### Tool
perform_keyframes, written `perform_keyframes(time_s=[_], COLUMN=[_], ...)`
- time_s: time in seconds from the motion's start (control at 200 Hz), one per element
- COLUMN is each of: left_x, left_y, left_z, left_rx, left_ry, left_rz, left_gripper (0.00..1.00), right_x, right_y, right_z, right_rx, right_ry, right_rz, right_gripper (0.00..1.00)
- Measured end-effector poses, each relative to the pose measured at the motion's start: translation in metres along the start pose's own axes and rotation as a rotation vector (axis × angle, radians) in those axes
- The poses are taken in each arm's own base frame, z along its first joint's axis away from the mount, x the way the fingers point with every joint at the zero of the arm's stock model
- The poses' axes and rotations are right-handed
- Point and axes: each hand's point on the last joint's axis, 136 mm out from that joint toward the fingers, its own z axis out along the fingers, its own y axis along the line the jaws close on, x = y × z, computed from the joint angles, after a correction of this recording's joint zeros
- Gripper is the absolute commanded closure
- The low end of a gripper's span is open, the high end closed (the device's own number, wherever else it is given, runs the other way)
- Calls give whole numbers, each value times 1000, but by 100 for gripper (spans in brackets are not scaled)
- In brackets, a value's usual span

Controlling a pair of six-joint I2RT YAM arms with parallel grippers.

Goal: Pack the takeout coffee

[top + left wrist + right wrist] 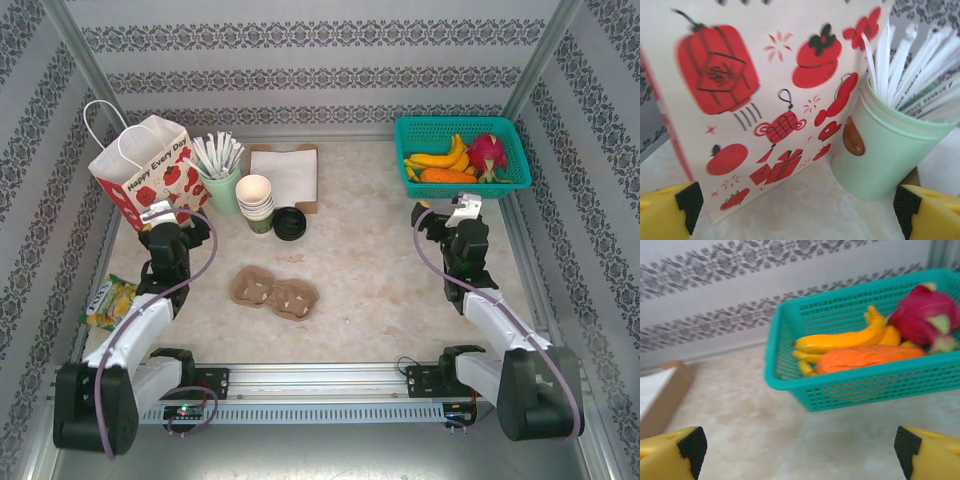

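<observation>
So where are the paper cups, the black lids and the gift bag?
paper cups (pixel 257 205): top view, middle of the stack.
black lids (pixel 289 223): top view, top of the pile.
gift bag (pixel 765 100): left wrist view, printed front face.

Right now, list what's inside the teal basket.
In the teal basket: yellow bananas, an orange vegetable, likely a carrot, and a pink dragon fruit. Anything beneath them is covered.

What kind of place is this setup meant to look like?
Probably a staged café takeout counter inside a robot test cell: stacked paper cups, black lids and a mint-green cup of straws sit on a table between wallpapered walls.
</observation>
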Motion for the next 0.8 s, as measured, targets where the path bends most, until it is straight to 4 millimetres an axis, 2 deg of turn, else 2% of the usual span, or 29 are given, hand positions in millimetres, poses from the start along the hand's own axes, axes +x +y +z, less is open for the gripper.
perform_keyframes(time_s=[0.07, 0.145, 0.23, 0.295, 0.365, 0.48, 0.55, 0.659, 0.799], left_x=[-17, -35, -42, -34, -14, 28, 44, 43, 15], left_y=[3, 6, 9, 10, 5, -12, -26, -52, -86], left_z=[-12, -25, -36, -41, -42, -38, -36, -34, -28], left_rx=[-28, -57, -93, -115, -113, -89, -67, -8, 88], left_ry=[15, 41, 99, 169, 277, 500, 606, 683, 690], left_rz=[-73, -166, -265, -317, -349, -355, -337, -311, -278], left_gripper=[0, 0, 0, 0, 0, 0, 0, 0, 2], right_x=[6, 22, 44, 63, 80, 95, 100, 104, 105], right_y=[18, 36, 48, 53, 56, 66, 76, 92, 118], right_z=[-1, -1, -1, 0, 2, 3, 3, 4, 4], right_rx=[-61, -108, -128, -124, -105, -93, -98, -103, -102], right_ry=[41, 112, 199, 281, 371, 477, 531, 596, 649], right_rz=[85, 178, 281, 348, 403, 449, 453, 424, 297], right_gripper=[2, 2, 2, 2, 2, 2, 2, 2, 2])
